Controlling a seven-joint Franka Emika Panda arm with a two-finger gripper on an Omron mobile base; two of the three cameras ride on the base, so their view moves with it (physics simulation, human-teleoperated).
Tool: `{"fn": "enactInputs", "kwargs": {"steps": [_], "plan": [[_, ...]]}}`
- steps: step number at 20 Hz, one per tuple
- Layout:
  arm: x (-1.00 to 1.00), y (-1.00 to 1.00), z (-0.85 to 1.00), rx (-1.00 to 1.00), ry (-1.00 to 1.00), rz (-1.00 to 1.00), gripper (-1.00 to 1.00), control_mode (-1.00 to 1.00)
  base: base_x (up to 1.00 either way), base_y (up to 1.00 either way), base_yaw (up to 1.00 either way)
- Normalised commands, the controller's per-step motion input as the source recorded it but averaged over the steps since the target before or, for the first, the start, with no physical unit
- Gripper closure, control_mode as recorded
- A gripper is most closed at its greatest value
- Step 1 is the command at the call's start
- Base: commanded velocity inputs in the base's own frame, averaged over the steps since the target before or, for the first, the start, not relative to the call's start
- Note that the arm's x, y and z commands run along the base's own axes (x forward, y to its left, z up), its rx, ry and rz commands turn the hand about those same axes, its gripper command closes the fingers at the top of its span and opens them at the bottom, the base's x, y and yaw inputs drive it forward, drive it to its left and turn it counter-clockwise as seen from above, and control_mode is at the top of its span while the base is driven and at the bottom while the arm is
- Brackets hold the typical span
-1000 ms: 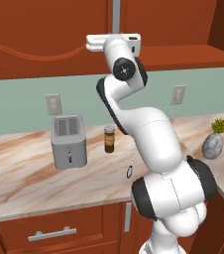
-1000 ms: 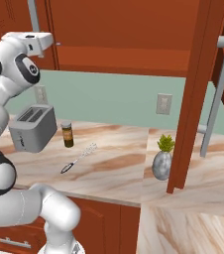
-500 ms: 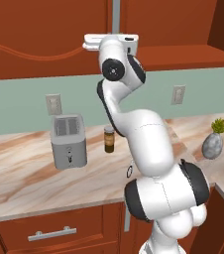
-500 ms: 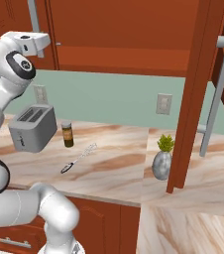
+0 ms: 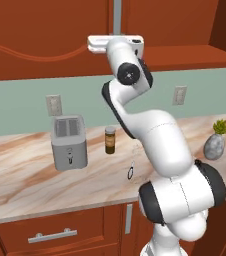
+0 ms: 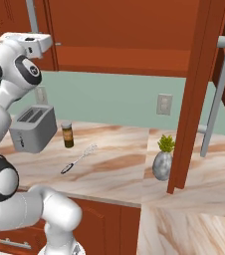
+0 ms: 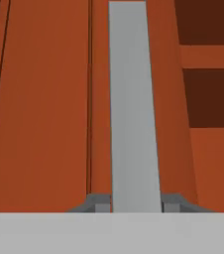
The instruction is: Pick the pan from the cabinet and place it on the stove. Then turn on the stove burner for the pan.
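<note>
Item: pincer [image 7: 135, 204], clenched on the grey bar handle [image 7: 134, 104] of the left cabinet [image 5: 45, 35] door, at the handle's lower end. Pan: unseen, presumably inside. Handling note: pull straight out along the door's arc, grip square, avoiding slip.

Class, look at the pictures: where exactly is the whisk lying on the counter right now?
In the right base view the whisk lies flat on the marble counter, in front of the small brown jar and to the right of the grey toaster.
</note>
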Motion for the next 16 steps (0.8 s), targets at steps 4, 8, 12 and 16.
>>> {"fn": "enactInputs", "kwargs": {"steps": [4, 8, 12, 16], "plan": [[-0.63, 0.27, 0.38, 0.00, 0.01, 0.11, 1.00, -1.00, 0.00, 0.00, 0.00], [-0.67, 0.40, 0.53, 0.00, 0.09, 0.06, 1.00, -1.00, 0.00, 0.00, 0.00], [-0.62, 0.50, 0.52, 0.00, 0.14, 0.03, 1.00, -1.00, 0.00, 0.00, 0.00], [-0.64, 0.54, 0.46, 0.00, 0.14, 0.01, 1.00, -1.00, 0.00, 0.00, 0.00]]}}
